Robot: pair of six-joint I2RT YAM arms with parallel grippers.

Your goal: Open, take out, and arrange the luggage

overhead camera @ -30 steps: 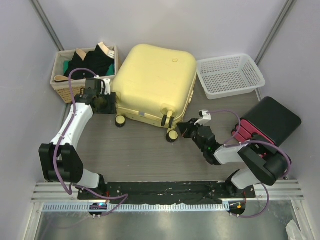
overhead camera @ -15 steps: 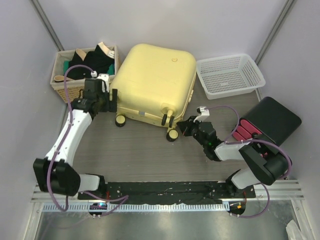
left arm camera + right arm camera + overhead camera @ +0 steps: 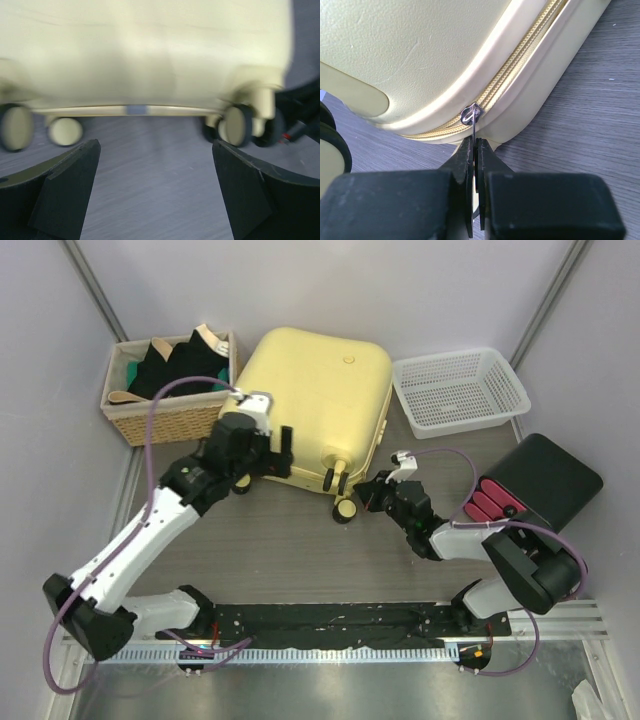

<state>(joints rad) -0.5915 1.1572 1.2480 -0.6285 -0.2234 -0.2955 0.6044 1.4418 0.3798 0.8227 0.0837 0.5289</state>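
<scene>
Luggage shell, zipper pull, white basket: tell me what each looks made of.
Luggage: likely hard plastic, pale yellow, faintly pebbled with soft sheen in the right wrist view. Zipper pull: apparently metal, silvery and glinting. White basket: probably moulded plastic, a grid of open holes.

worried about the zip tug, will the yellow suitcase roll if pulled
Lying flat on its shell, the suitcase likely slides rather than rolls; its wheels stick out sideways. Hard shell looks stiff. The right claw pinching the zipper pull may drag it.
</scene>
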